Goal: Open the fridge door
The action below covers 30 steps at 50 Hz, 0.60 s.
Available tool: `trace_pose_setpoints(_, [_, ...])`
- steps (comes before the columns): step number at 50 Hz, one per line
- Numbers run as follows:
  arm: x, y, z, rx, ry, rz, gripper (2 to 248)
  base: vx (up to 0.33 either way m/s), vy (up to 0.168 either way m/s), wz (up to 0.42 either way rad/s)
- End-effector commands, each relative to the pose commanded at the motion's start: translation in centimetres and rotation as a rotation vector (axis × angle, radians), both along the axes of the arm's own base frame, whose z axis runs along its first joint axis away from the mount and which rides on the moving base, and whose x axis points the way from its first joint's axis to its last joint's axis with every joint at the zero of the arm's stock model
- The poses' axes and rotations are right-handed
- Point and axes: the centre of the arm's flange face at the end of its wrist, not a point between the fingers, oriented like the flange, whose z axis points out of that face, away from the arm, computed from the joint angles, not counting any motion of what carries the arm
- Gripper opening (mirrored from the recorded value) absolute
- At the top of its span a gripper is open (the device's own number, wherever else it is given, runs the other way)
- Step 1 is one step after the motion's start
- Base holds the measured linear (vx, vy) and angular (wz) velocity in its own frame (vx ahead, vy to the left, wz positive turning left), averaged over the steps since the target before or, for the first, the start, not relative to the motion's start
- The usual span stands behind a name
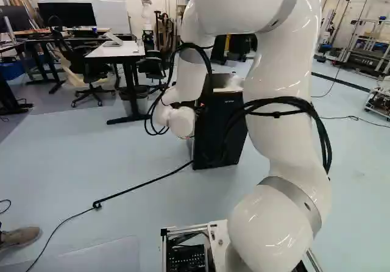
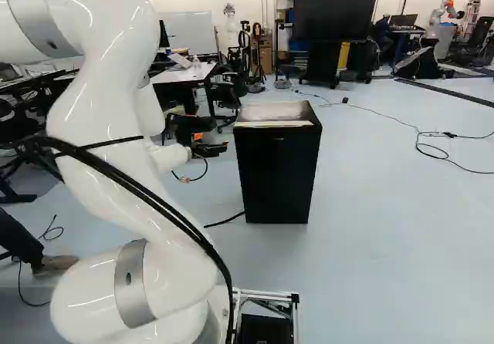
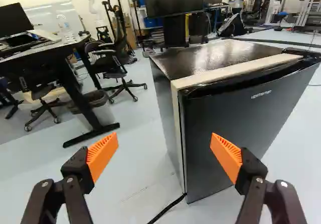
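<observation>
The black fridge point(image 2: 275, 178) stands upright on the floor ahead of the arm. At its left in the right base view is my gripper point(image 2: 207, 145), apart from it. The wrist view shows the gripper point(image 3: 164, 142) open, its orange pads wide apart with nothing gripped. Ahead of it are the fridge's dark door point(image 3: 235, 126), its glossy top point(image 3: 215, 57) and a pale strip point(image 3: 235, 72) behind the door. The door looks closed against the body. In the left base view the arm's wrist covers part of the fridge point(image 1: 213, 144).
A black cable point(image 1: 143, 185) runs over the floor to the fridge's foot. A desk point(image 1: 116, 51), office chairs point(image 1: 91, 71) and a bin point(image 3: 95, 107) stand beyond. Farther back are a large screen point(image 2: 336, 11) and another robot point(image 2: 231, 28). A person's shoe point(image 1: 21, 236) shows at the left.
</observation>
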Motion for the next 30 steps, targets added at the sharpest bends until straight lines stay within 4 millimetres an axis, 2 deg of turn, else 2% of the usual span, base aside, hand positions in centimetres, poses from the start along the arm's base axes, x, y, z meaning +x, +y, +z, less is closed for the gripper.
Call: trace_pose_setpoints(30, [5.2, 0.1, -3.7, -0.012, -0.058, -0.185, 247, 0.0, 0.0, 0.0])
